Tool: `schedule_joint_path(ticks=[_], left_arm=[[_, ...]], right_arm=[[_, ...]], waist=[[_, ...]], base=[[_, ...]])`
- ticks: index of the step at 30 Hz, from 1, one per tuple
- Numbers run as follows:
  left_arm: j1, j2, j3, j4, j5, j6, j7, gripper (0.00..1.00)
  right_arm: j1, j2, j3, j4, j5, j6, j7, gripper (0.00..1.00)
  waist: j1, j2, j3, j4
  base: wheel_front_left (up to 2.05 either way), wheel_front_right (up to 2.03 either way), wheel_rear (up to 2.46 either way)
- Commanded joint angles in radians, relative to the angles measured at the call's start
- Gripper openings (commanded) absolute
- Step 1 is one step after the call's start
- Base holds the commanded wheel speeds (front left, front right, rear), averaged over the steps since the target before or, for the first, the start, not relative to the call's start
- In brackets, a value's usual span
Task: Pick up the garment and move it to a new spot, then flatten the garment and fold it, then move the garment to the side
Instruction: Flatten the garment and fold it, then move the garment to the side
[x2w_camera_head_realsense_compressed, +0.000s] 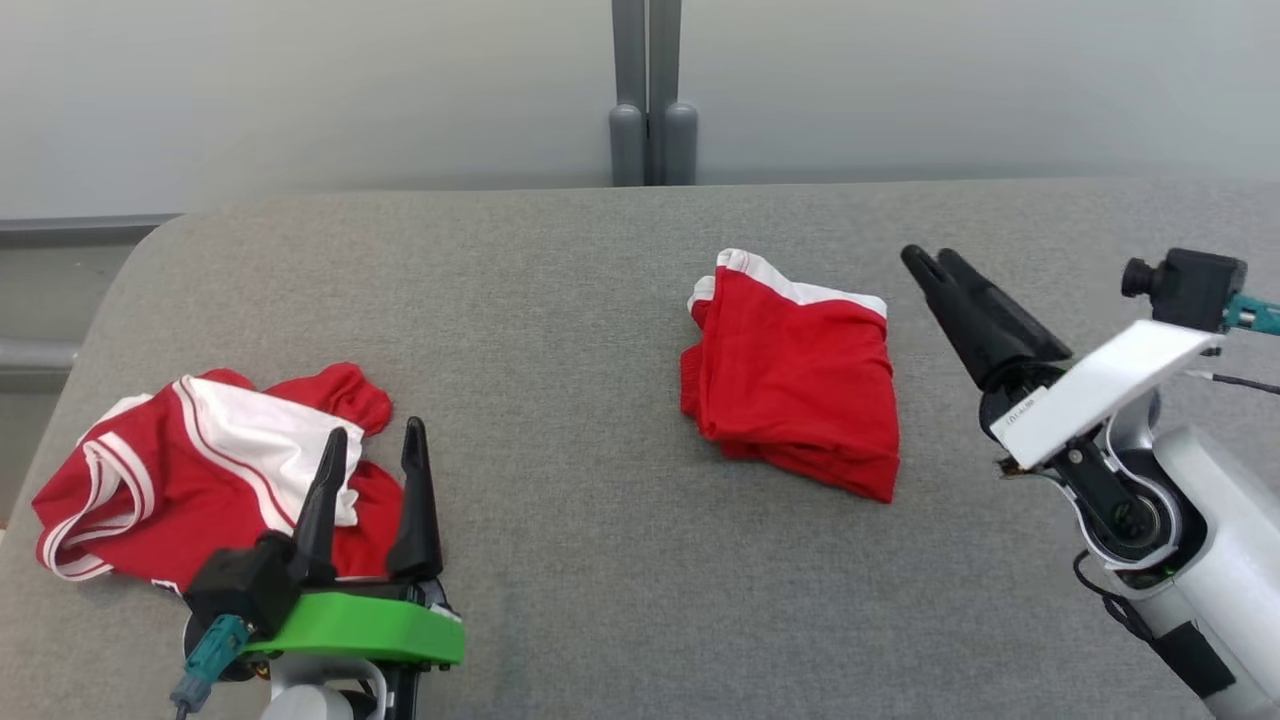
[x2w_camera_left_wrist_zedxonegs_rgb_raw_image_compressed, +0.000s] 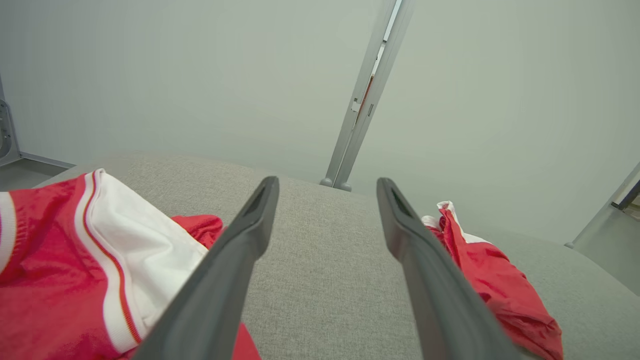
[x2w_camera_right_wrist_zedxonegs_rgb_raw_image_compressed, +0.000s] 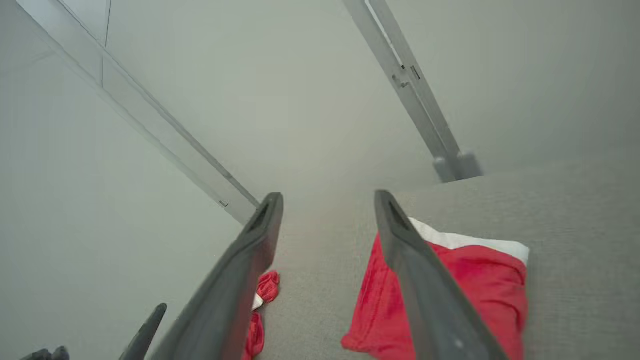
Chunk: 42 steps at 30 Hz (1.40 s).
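The folded garment (x2w_camera_head_realsense_compressed: 795, 385) lies on the surface (x2w_camera_head_realsense_compressed: 560, 330) left of the right tool (x2w_camera_head_realsense_compressed: 928, 254), clear of it, long axis front-to-back, white band farthest. That tool stands spread and empty; the left tool (x2w_camera_head_realsense_compressed: 375, 428) is wide at a crumpled garment's (x2w_camera_head_realsense_compressed: 150, 480) edge.

You have a wide grey table (x2w_camera_head_realsense_compressed: 560, 330) with a soft cloth top. Its far left corner is round. Two things lie on it. A folded red garment (x2w_camera_head_realsense_compressed: 800, 390) with a white edge sits a bit right of the middle. A crumpled red and white pile (x2w_camera_head_realsense_compressed: 130, 490) lies at the near left, well apart from it.
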Motion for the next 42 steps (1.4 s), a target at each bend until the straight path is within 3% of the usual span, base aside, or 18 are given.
schedule_joint_path(ticks=[1, 7, 16, 24, 42], left_arm=[[0.013, 0.003, 0.013, -0.005, 0.011, -0.003, 0.0, 1.0], [0.021, 0.003, 0.054, -0.029, 0.039, -0.006, 0.0, 1.0], [0.049, 0.003, 0.078, -0.062, 0.133, -0.014, 0.0, 1.0], [0.076, 0.003, 0.089, -0.054, 0.156, -0.015, 0.0, 1.0], [0.063, 0.003, 0.065, -0.044, 0.151, -0.012, 0.0, 1.0]], right_arm=[[0.029, -0.024, 0.007, 0.007, -0.051, 0.001, -0.057, 1.0], [0.082, -0.042, -0.013, 0.094, -0.264, 0.001, -0.232, 1.0], [0.226, 0.115, -0.24, 0.14, -0.572, 0.001, -0.255, 1.0], [0.335, 0.215, -0.333, 0.135, -0.779, 0.001, -0.255, 1.0], [0.32, 0.241, -0.376, 0.138, -0.889, 0.001, -0.255, 1.0]], waist=[[0.0, -0.0001, -0.015, -0.043], [0.0, -0.0001, -0.012, -0.091], [0.0, -0.0001, -0.001, -0.141], [0.0, -0.0001, -0.014, -0.138], [0.0, -0.0001, -0.01, -0.1]], base=[[0.0, 0.0, 0.0], [0.0, 0.0, 0.0], [0.0, 0.0, 0.0], [0.0, 0.0, 0.0], [0.0, 0.0, 0.0]])
